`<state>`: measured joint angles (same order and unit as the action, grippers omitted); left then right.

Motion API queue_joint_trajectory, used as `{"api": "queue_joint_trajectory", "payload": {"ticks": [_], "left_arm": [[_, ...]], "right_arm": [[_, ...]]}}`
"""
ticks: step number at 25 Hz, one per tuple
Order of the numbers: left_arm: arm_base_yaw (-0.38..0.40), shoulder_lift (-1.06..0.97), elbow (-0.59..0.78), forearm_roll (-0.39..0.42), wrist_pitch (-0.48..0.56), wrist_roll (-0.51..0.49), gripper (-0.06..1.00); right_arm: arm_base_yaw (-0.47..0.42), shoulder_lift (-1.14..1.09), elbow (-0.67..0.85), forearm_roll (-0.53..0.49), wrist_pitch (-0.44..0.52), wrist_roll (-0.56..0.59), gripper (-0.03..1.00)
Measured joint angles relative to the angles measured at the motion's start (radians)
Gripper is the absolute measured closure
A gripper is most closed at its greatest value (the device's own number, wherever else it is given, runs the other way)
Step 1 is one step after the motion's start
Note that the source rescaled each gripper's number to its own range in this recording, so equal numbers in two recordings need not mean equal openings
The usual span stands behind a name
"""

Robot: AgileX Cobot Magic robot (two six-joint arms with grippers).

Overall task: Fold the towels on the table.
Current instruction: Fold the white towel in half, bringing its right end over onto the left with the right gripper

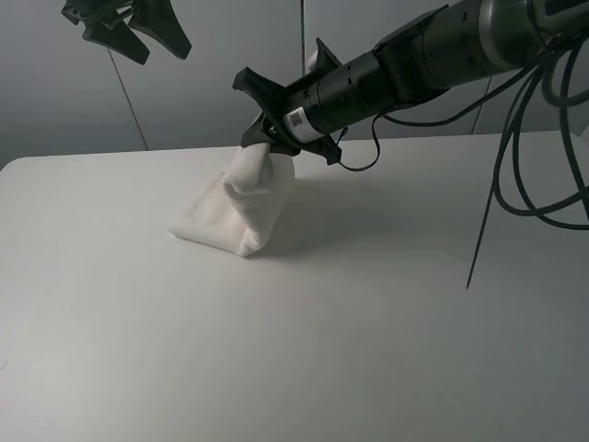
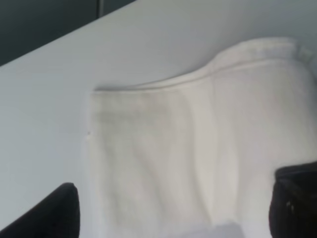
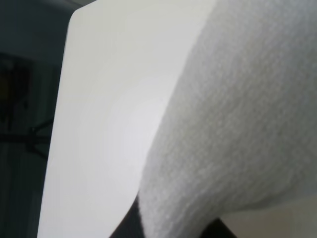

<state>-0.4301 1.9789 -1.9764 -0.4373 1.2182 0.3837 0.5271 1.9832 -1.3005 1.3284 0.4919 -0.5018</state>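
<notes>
Right gripper (image 1: 267, 138) pinches the towel (image 1: 241, 207) up off the table (image 1: 368, 322); left gripper (image 1: 124, 28), seemingly raised, gapes wide.

towel (image 1: 237, 207) on table (image 1: 368, 304), back left of centre

1 towel (image 1: 237, 210), 1 table (image 1: 368, 331), and 2 grippers: left gripper (image 1: 129, 28), right gripper (image 1: 267, 138).

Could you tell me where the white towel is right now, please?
In the exterior high view the towel sits left of centre on the table, its top pinched up by the right pincer.
</notes>
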Motion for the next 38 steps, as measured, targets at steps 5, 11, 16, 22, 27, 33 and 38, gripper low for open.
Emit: {"api": "queue_joint_trajectory", "payload": {"ticks": [5,11,16,22,27,33,38], "left_arm": [[0.000,-0.002,0.000,-0.112,0.000,0.038,-0.04],[0.000,-0.005,0.000,-0.195,0.000,0.055,-0.04],[0.000,-0.008,0.000,-0.225,0.000,0.056,-0.04],[-0.007,-0.009,0.000,-0.245,0.000,0.056,-0.04],[-0.013,-0.009,0.000,-0.245,0.000,0.056,-0.04],[-0.013,-0.009,0.000,-0.241,0.000,0.056,-0.04],[-0.013,-0.009,0.000,-0.226,0.000,0.056,-0.04]], "right_arm": [[0.000,0.000,0.000,-0.028,-0.022,0.041,0.95],[0.036,0.000,-0.002,-0.033,-0.087,0.050,0.95],[0.057,0.000,-0.002,-0.033,-0.109,0.050,0.95],[0.059,0.002,-0.002,-0.033,-0.129,0.050,0.95],[0.059,0.002,-0.002,0.016,-0.118,-0.008,0.30],[0.059,0.002,-0.006,0.174,-0.081,-0.177,-0.03],[0.059,0.002,-0.008,0.182,-0.079,-0.191,-0.03]]}}
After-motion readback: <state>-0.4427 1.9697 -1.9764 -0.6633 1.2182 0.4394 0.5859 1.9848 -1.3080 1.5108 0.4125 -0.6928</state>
